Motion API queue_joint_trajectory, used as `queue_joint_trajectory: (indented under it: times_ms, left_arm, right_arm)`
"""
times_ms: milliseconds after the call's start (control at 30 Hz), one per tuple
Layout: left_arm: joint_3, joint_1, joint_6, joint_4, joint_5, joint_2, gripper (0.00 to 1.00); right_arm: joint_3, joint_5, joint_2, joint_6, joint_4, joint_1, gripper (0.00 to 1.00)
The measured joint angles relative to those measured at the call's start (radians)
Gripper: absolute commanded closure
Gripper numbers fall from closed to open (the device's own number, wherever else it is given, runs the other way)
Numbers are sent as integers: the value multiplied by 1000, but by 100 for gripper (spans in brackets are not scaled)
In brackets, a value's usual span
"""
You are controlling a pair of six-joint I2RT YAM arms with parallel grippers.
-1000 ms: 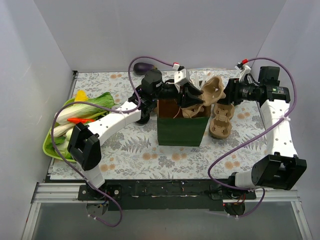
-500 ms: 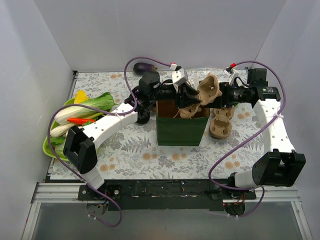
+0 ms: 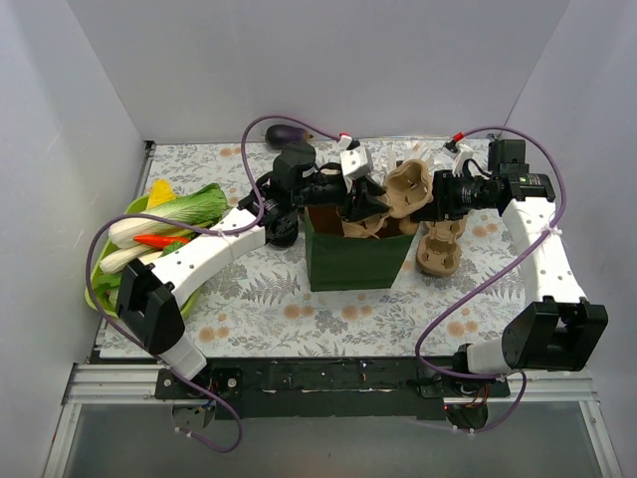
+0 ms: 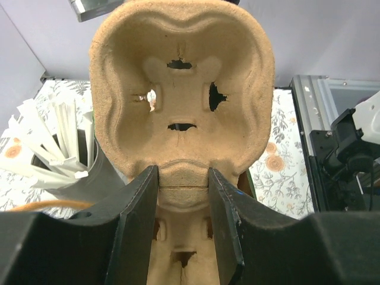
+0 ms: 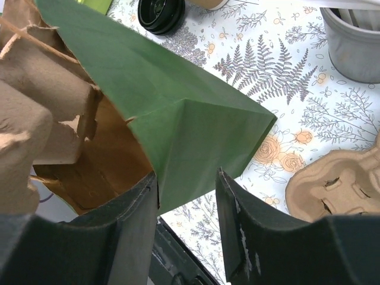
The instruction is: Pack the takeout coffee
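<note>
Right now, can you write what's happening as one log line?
left end effector: shut on pulp cup carrier | carrier: at mouth of green bag | right end effector: at bag rim, grip unclear

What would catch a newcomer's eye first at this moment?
The pulp cup carrier, held up by the left gripper over the open green bag at the table's centre. The right gripper straddles the bag's rim from the right, fingers apart. At the left edge sits a tray of bright vegetables.
</note>
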Motion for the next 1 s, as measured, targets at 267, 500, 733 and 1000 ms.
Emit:
queue_joint_trajectory:
  times_ms: [267, 500, 733, 1000]
  left_arm:
    - [95, 1, 60, -178, -13, -3, 100]
    - [253, 1, 124, -331, -13, 28, 100]
    - [249, 1, 195, -436, -31, 33, 100]
    - [279, 1, 280, -557, -55, 70, 100]
  right_arm:
    - [-6, -2, -4, 4, 1, 0, 57]
    - [6, -12, -3, 16, 3, 0, 59]
    - [8, -29, -3, 34, 11, 0, 64]
    - [8, -41, -4, 35, 13, 0, 71]
